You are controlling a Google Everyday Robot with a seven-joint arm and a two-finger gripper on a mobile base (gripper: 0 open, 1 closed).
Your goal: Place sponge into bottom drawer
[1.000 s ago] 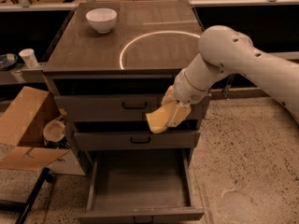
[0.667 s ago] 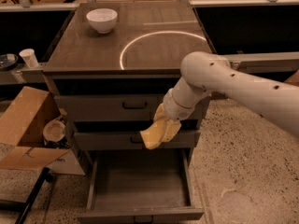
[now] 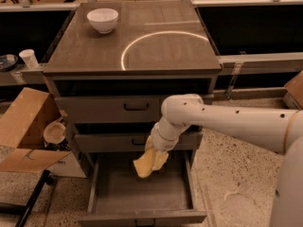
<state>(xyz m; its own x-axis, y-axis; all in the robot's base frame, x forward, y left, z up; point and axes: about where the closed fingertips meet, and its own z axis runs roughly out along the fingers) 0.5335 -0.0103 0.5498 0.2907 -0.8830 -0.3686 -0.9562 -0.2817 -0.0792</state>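
gripper (image 3: 153, 151) holding sponge (image 3: 148, 164), above open bottom drawer (image 3: 120, 195)

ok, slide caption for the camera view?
Gripper, jaws shut on the sponge, hangs above the open bottom drawer, sponge not yet released.

Arm (image 3: 236, 124) reaching in from the right, bending down at the wrist
The hand (image 3: 154, 151) is pointing downward over the open bottom drawer (image 3: 142, 193), gripping the sponge (image 3: 147, 164)
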